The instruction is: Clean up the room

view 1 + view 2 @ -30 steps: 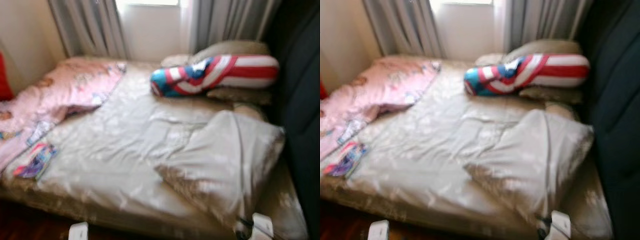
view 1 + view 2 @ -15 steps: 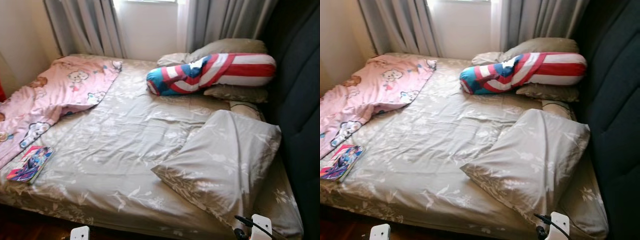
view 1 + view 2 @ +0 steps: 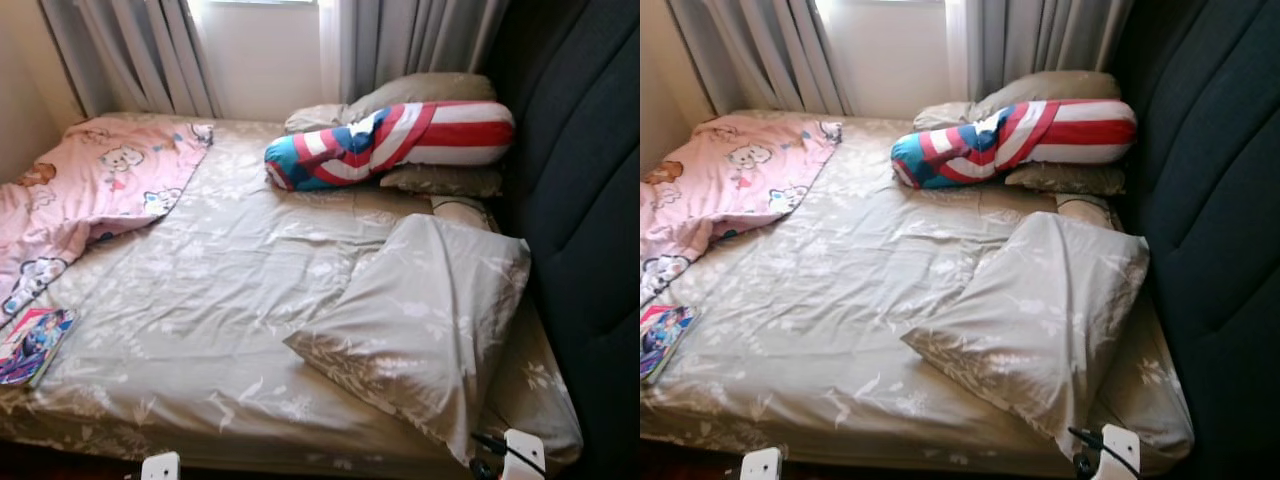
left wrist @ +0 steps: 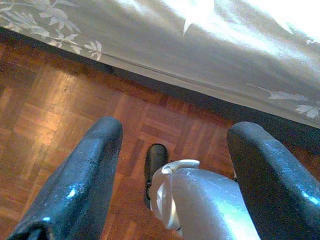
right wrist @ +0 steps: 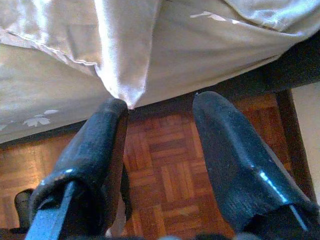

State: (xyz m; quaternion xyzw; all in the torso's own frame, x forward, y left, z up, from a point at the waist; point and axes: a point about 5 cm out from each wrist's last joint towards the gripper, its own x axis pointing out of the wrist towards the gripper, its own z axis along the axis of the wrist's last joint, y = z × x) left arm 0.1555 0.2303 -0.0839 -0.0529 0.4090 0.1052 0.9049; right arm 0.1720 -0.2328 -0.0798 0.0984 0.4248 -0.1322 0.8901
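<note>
Since the earlier frame only the camera has swung right, so the book (image 3: 30, 345) on the bed's (image 3: 200, 330) left front edge nears the picture border, the pillow (image 3: 420, 325) lies at the right front corner, and both the left gripper (image 4: 170, 175) and right gripper (image 5: 160, 150) hang spread over the wooden floor (image 4: 45, 125).

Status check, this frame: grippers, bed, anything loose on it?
Left gripper and right gripper open, hanging low over floor. Bed unmade, pillow askew. Book on edge.
</note>
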